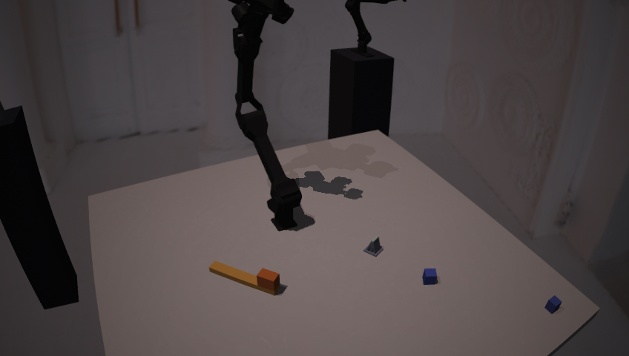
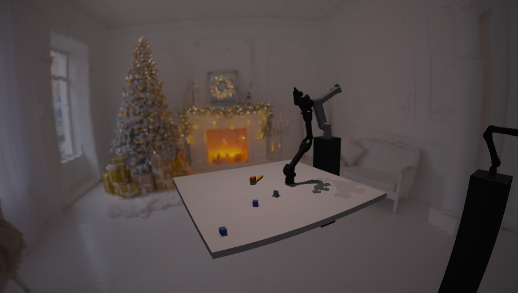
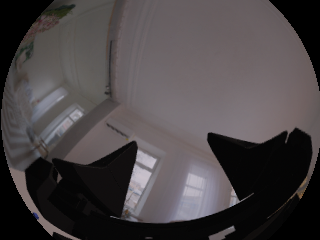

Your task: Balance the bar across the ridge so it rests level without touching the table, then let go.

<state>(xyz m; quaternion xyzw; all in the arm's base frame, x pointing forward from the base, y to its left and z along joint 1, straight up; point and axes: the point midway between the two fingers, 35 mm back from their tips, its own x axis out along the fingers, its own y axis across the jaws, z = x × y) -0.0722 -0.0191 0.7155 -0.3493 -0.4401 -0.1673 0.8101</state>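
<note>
A yellow-orange bar (image 1: 234, 274) (image 2: 259, 178) lies flat on the table (image 1: 176, 220) (image 2: 218, 188). An orange-red block (image 1: 268, 279) (image 2: 252, 180) sits on one end of it. The ridge (image 1: 374, 247) (image 2: 275, 193), a small grey wedge shape on a square base, stands apart from the bar with nothing on it. My gripper (image 3: 172, 142) (image 2: 295, 91) is open and empty, raised high above the table and pointing away from the tabletop. The wrist view shows mostly walls and windows between the fingers; the bar and ridge cannot be made out there.
One blue cube (image 1: 429, 276) (image 2: 255, 203) stands near the ridge, and another blue cube (image 1: 552, 304) (image 2: 222, 231) lies near a table corner. My arm's base (image 1: 283, 216) (image 2: 289, 178) stands on the table behind the bar and ridge. Other arms stand on dark pedestals beyond the table.
</note>
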